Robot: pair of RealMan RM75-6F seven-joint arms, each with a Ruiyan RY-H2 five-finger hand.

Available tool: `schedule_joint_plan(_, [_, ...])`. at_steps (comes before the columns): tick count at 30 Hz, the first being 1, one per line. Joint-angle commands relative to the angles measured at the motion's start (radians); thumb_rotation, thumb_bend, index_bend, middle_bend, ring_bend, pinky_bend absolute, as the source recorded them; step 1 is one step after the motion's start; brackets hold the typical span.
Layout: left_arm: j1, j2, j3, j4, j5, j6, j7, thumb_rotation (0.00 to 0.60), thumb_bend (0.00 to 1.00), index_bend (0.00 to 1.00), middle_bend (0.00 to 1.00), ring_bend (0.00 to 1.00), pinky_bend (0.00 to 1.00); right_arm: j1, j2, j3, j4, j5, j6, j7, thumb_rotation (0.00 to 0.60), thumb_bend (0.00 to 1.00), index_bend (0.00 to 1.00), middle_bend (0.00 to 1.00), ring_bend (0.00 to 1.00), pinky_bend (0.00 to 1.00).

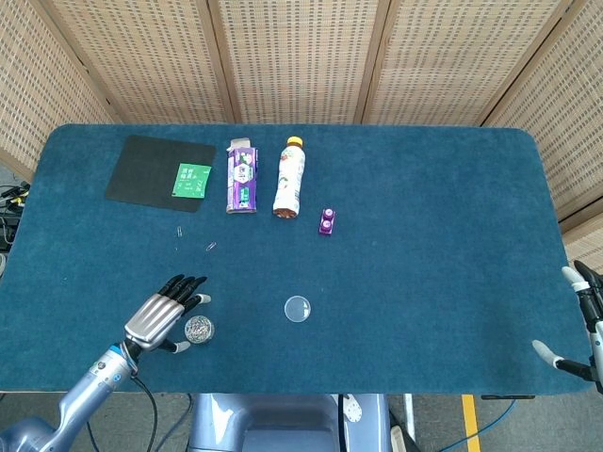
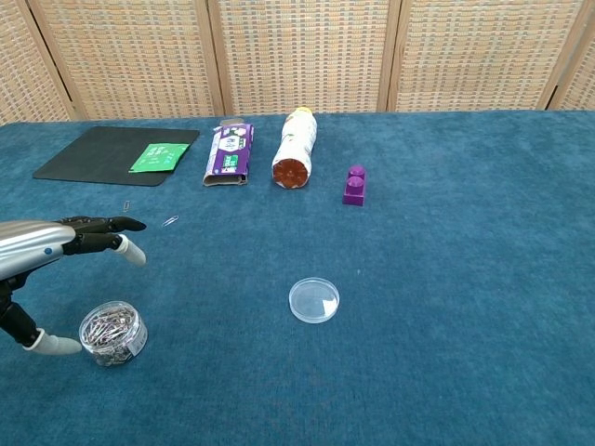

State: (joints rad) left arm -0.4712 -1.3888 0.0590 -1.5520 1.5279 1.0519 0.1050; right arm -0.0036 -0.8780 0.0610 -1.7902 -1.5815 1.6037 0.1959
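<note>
The left hand [image 2: 56, 243] hangs open over a little jar of paper clips [image 2: 112, 332] on the blue bench [image 2: 446, 279]. Its thumb sits just beside the jar. A clear round lid [image 2: 314, 300] lies well apart.

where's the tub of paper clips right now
The tub of paper clips sits near the front left of the table in the head view, just beside the left hand, with the clear round lid off to its right.

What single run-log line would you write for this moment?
left hand: open, spread over paper clip jar, thumb beside it | right hand: open, at table edge | clear lid: apart from jar
</note>
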Motion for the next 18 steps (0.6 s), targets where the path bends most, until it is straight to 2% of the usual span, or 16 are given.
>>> schedule_joint_plan(1, [-0.001, 0.003, 0.000, 0.003, 0.013, 0.012, -0.017, 0.600, 0.15, 0.21, 0.00, 0.00, 0.00, 0.000, 0.000, 0.000, 0.000, 0.000, 0.001, 0.000, 0.600, 0.00, 0.02, 0.00, 0.00, 0.00])
schedule_joint_plan(6, [0.008, 0.027, -0.011, -0.013, 0.031, 0.059, -0.050, 0.600, 0.15, 0.20, 0.00, 0.00, 0.00, -0.001, 0.000, 0.000, 0.001, 0.000, 0.001, 0.003, 0.600, 0.00, 0.02, 0.00, 0.00, 0.00])
schedule_joint_plan(9, [0.065, 0.097, -0.038, -0.059, 0.017, 0.182, -0.068, 0.600, 0.15, 0.08, 0.00, 0.00, 0.00, -0.002, 0.001, 0.000, 0.001, -0.002, 0.003, 0.005, 0.600, 0.00, 0.02, 0.00, 0.00, 0.00])
schedule_joint_plan(11, [0.119, 0.139, -0.058, -0.088, -0.042, 0.260, 0.000, 0.600, 0.10, 0.00, 0.00, 0.00, 0.00, -0.002, 0.000, -0.001, 0.001, -0.004, 0.005, 0.004, 0.600, 0.00, 0.02, 0.00, 0.00, 0.00])
schedule_joint_plan(14, [0.190, 0.166, -0.094, -0.153, -0.139, 0.372, 0.172, 0.600, 0.01, 0.00, 0.00, 0.00, 0.00, -0.002, -0.001, -0.004, 0.000, -0.010, 0.004, 0.000, 0.600, 0.00, 0.02, 0.00, 0.00, 0.00])
schedule_joint_plan(18, [0.241, 0.204, -0.104, -0.227, -0.189, 0.430, 0.176, 0.600, 0.00, 0.00, 0.00, 0.00, 0.00, -0.004, -0.002, -0.004, -0.003, -0.012, 0.008, -0.006, 0.600, 0.00, 0.02, 0.00, 0.00, 0.00])
